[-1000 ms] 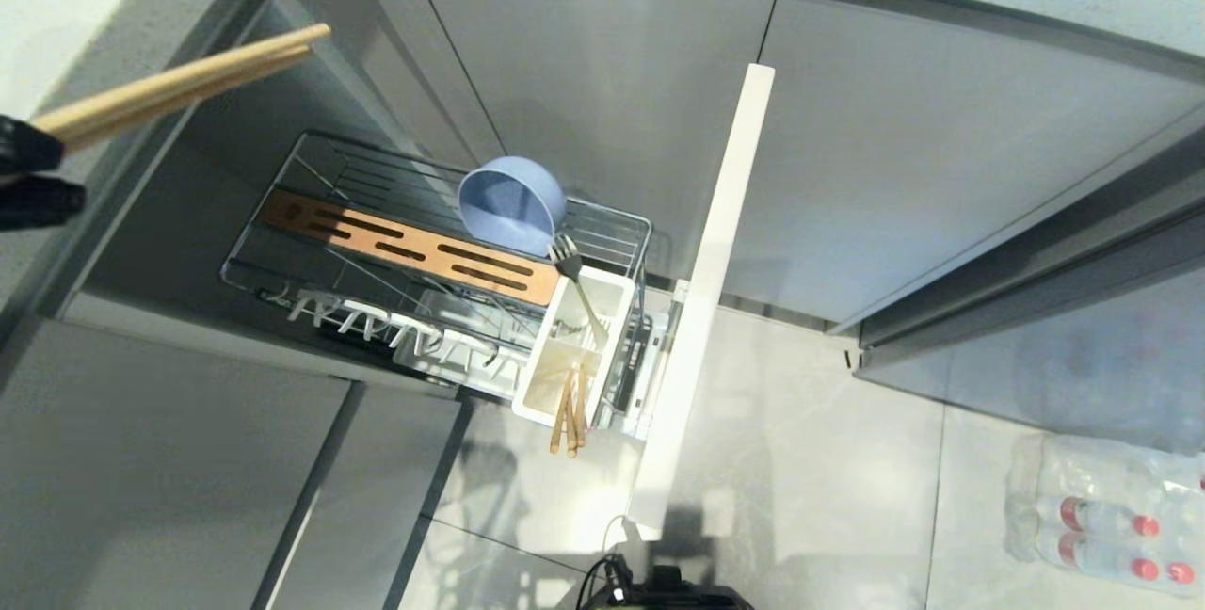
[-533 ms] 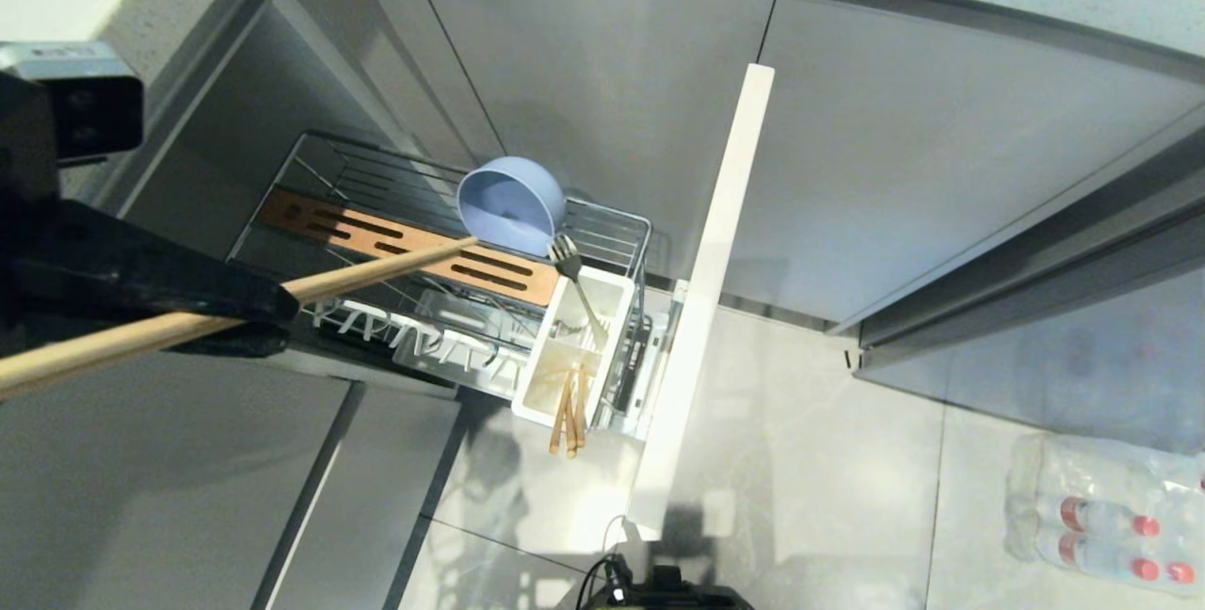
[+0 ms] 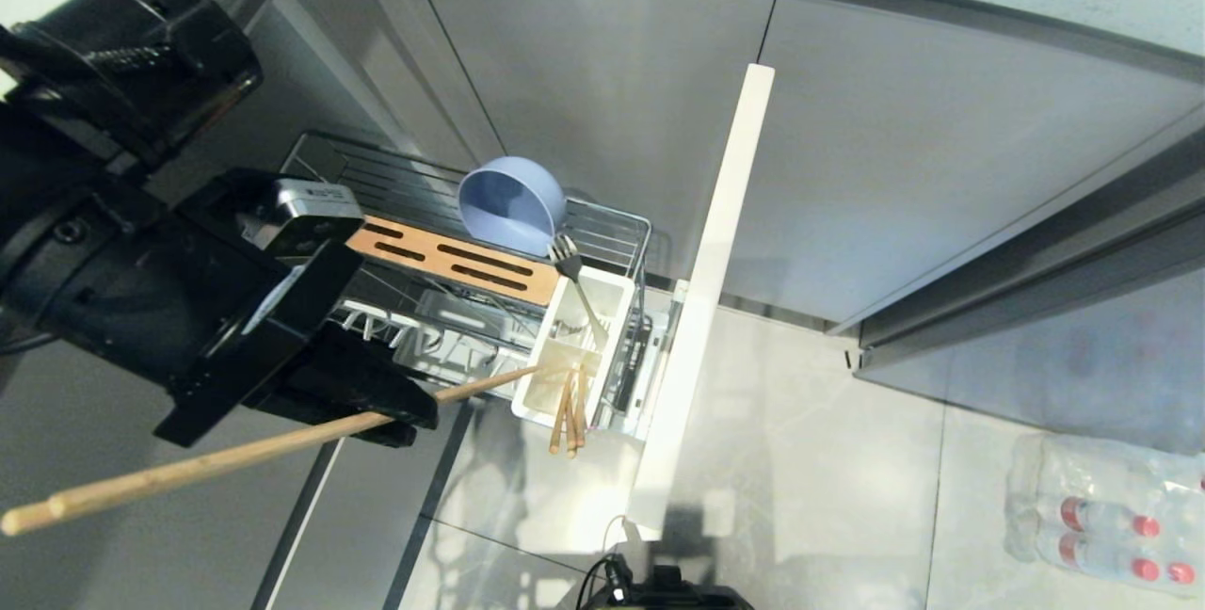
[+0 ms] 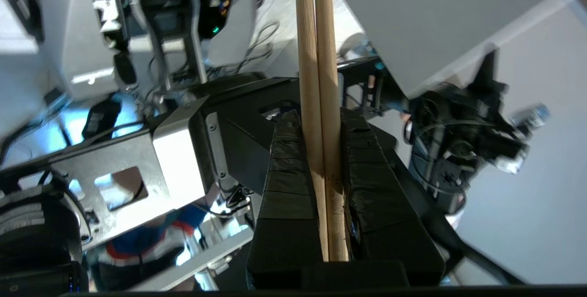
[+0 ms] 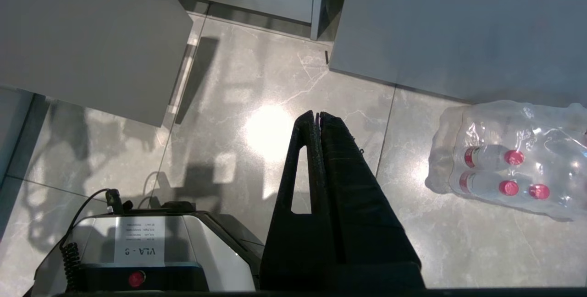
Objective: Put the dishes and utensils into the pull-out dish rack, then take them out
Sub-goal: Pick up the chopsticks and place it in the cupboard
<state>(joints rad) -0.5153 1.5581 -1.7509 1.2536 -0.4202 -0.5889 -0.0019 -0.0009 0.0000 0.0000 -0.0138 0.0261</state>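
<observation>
Here the left gripper is at the left side of the head view, in front of the pull-out dish rack, and its jaws are clenched on a pair of chopsticks. In the left wrist view the two sticks lie side by side, pressed between the black fingers, with almost no gap beside them. The chopsticks are tilted, their thick end low at the far left and their thin tip reaching the edge of the white utensil cup; I cannot tell if the tip is already inside. Several other wooden sticks stand in the near compartment of this cup, and the fork leans in the far compartment with its tines up. Behind the brown wooden strip the blue bowl rests on its side on the wires. The narrow cabinet front stands right of the cup. The right gripper hangs over the floor, jaws closed on nothing, near a pack of bottles.
</observation>
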